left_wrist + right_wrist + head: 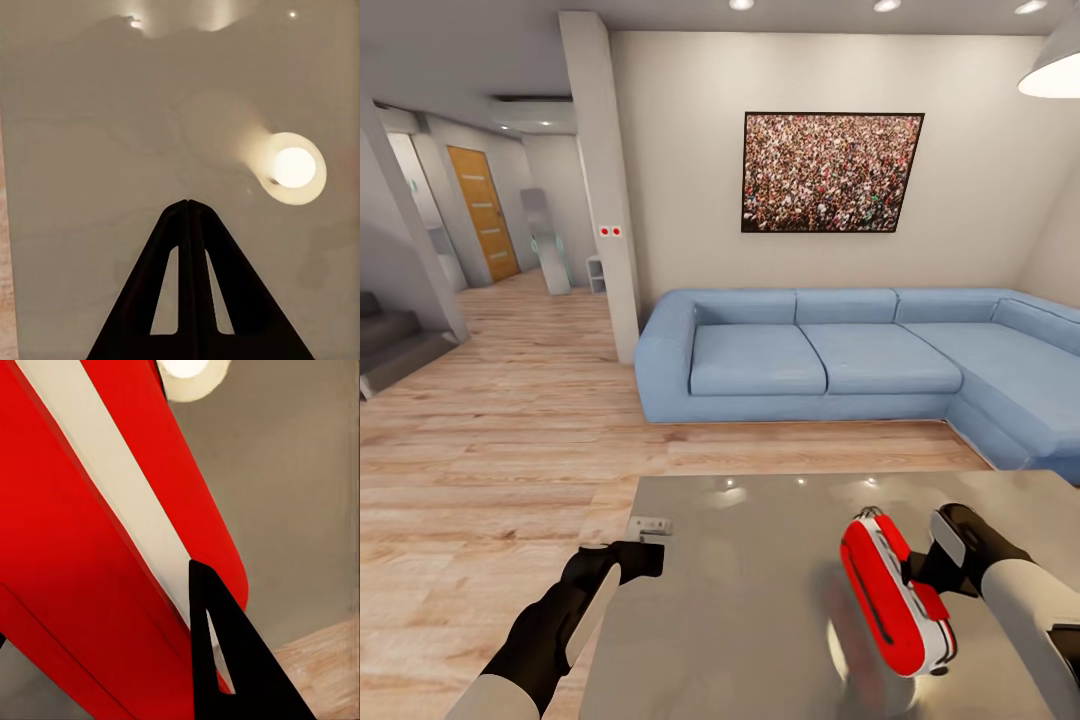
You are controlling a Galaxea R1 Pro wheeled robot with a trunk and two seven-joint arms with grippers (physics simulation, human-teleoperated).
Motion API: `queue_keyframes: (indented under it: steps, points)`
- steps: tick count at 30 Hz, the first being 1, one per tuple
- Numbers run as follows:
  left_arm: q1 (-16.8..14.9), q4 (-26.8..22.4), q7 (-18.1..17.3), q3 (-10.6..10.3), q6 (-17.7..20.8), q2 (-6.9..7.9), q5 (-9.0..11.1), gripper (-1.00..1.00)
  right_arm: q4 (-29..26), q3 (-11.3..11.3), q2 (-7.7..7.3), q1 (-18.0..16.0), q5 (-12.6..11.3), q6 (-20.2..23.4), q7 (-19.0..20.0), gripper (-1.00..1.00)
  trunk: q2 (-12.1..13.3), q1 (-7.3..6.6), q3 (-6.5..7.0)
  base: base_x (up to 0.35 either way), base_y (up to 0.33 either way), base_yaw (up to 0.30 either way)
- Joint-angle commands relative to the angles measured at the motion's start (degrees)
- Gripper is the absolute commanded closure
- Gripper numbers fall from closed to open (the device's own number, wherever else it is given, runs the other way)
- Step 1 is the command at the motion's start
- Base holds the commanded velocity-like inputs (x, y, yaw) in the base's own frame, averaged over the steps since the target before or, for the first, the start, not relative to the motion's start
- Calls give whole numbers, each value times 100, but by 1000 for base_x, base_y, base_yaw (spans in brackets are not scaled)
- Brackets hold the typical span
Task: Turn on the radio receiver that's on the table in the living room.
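The red and white radio receiver (888, 592) hangs tilted just above the right part of the glossy grey table (750, 620), casting a blurred shadow on it. My right gripper (920, 588) is shut on its right side. In the right wrist view the radio's red shell and white stripe (112, 487) lie against one dark finger (221, 667); the other finger is hidden behind the radio. My left gripper (650, 558) is shut and holds nothing, over the table's left edge. Its closed fingertips (187, 206) point at the bare table top (97, 142).
A small white flat object (650, 524) lies at the table's far left corner. Beyond the table stand the blue L-shaped sofa (840, 360) and the framed crowd picture (830, 172). Wood floor (490, 440) runs left past a white pillar (605, 190) towards stairs (390, 345) and an orange door (482, 212).
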Motion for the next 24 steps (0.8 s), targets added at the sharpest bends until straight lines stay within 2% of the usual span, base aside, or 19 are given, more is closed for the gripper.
queue_keyframes:
  steps: [1,9,24]
  points:
    - [0,0,0,0,0,0,0,100,-1,-11,-22,-1,15,-5,-2,100,0,0,0,0,0,0]
    - [0,-1,0,0,0,0,0,100,-1,-12,-151,-1,124,-5,-1,100,0,0,0,0,0,0]
    - [0,-1,0,0,0,0,0,100,6,-12,-263,-1,205,-5,-7,100,0,0,0,0,0,0]
